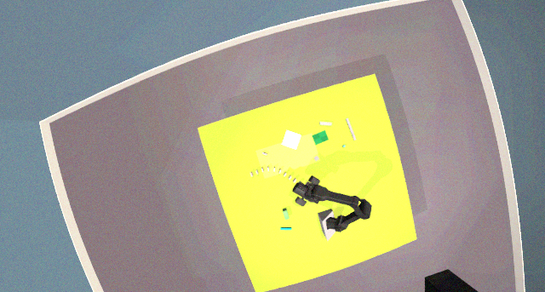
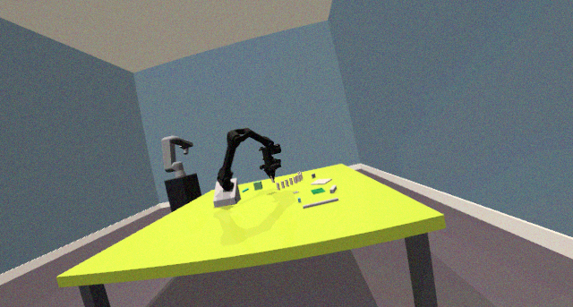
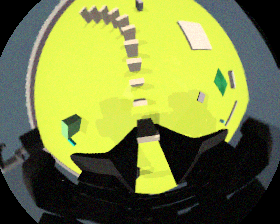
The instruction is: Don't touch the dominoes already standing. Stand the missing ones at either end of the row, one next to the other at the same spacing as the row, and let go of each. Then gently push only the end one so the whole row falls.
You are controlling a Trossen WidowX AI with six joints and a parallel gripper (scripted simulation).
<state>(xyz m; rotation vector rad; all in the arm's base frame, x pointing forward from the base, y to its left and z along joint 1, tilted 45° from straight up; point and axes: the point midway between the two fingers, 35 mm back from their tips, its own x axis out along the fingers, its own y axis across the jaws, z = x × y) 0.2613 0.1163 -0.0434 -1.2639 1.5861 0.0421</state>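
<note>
A curved row of several pale dominoes (image 1: 274, 169) (image 2: 286, 183) (image 3: 131, 48) stands upright on the yellow table (image 1: 238, 224) (image 2: 179, 249) (image 3: 66, 65). My gripper (image 2: 272, 179) (image 3: 145, 128) is shut on a domino (image 3: 148, 138), with its pale end between the fingertips. The held domino is just beyond the near end of the row, roughly in line with it, and looks a little above the table. A gap separates it from the nearest standing domino (image 3: 140, 102). From above, the arm hides the fingertips and the held domino.
A green block (image 1: 285, 214) (image 2: 258, 185) (image 3: 71, 126) and a cyan strip (image 1: 286, 228) lie to one side. A white square (image 1: 291, 140) (image 3: 195, 35), a green flat piece (image 1: 320, 137) (image 3: 220, 82), a small grey piece (image 1: 316, 158) (image 3: 201, 97) and a long rod (image 1: 351, 129) (image 2: 320, 203) lie opposite.
</note>
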